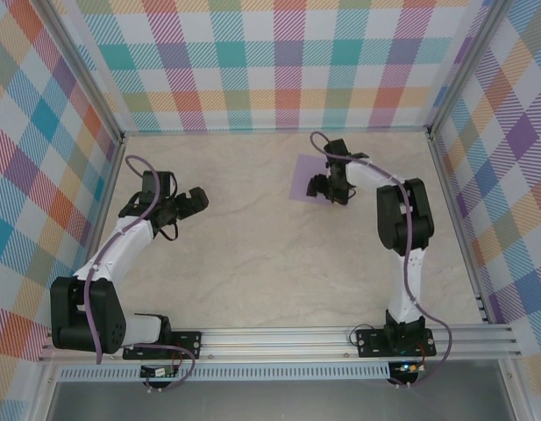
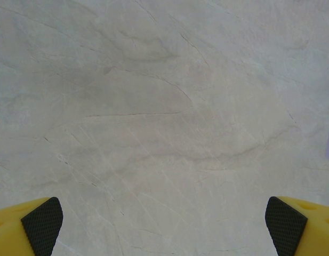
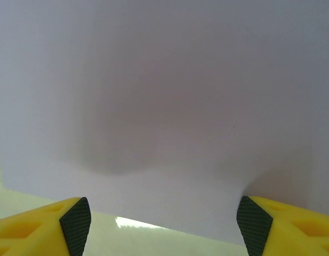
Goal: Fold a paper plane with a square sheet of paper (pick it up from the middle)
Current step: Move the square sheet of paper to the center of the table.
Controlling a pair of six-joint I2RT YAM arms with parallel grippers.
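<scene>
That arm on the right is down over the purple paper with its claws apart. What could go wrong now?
1. The square sheet of paper lies flat on the table, so the open right gripper may slide over it or crumple it rather than pinch it.
2. Its fingers sit near the sheet's near edge, not the middle, so the lift may come out lopsided.

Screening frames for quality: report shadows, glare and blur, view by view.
Top external: evenly lit, sharp. Left wrist: table sharp, faint grey shadow upper left. Right wrist: square sheet of paper soft, broad shadow across its middle, bright patch below its edge.
</scene>
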